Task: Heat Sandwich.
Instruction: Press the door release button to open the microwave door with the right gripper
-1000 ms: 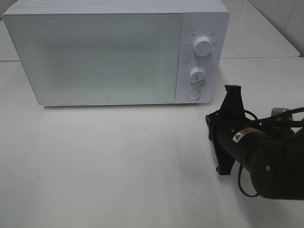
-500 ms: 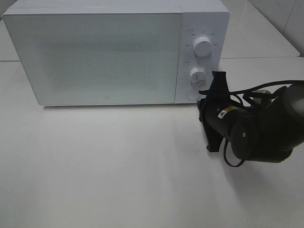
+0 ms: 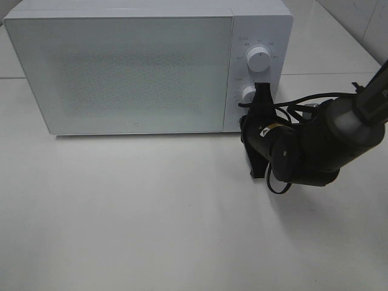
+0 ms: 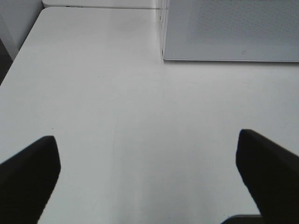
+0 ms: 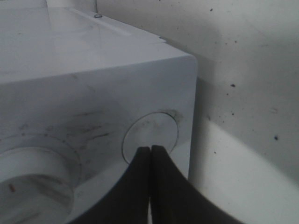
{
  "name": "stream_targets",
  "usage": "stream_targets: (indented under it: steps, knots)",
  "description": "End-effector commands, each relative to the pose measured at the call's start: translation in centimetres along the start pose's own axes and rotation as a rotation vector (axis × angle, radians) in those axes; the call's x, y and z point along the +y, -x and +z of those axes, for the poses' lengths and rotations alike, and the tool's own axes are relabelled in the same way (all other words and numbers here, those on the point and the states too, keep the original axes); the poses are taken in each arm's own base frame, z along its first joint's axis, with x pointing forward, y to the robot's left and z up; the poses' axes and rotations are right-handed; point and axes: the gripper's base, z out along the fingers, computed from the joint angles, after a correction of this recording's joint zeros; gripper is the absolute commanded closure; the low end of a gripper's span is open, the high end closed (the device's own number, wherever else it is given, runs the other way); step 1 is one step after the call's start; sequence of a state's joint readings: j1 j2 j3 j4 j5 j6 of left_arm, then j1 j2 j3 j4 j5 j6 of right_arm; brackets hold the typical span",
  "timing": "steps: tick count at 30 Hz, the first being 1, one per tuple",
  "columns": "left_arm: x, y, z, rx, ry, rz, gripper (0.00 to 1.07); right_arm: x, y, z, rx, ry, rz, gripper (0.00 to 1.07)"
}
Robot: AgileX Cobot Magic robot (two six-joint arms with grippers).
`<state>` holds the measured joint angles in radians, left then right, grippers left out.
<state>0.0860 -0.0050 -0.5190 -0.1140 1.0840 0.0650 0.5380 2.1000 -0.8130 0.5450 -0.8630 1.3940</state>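
The sandwich is out of view. A white microwave [image 3: 121, 66] stands at the back of the table with its door [image 3: 127, 76] closed. My right gripper [image 3: 242, 124] is shut with nothing in it. It points at the bottom of the control panel. In the right wrist view the closed fingertips [image 5: 150, 149] sit right at the round button [image 5: 152, 130], beside the lower knob [image 5: 32, 177]. My left gripper [image 4: 149, 186] is open and empty above bare table, short of the microwave's front left corner [image 4: 187, 46]. It does not show in the exterior view.
The upper knob [image 3: 259, 60] and lower knob [image 3: 248, 94] sit above the button. The right arm [image 3: 315, 142] and its cables stretch across the table's right side. The white table [image 3: 151, 212] spreads in front of the microwave.
The right arm has swung left and toward the microwave, bringing its shut gripper from beside the panel up to the round button. The left gripper stays open.
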Motion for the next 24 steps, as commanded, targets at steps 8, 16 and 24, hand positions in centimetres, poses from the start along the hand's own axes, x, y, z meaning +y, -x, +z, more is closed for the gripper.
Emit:
stream_targets:
  steps: [8,16,24]
  knots:
    - [0.0,0.0,-0.2,-0.027,0.003,-0.003,0.09,0.7,0.6,1.5,-0.043,0.034,-0.021,1.07]
    - [0.0,0.0,-0.2,-0.027,0.003,-0.003,0.09,2.0,0.5,1.8,-0.063,0.108,-0.010,1.07]
    - [0.0,0.0,-0.2,-0.027,0.003,-0.003,0.09,4.2,0.5,1.3,-0.080,0.247,0.004,1.07]
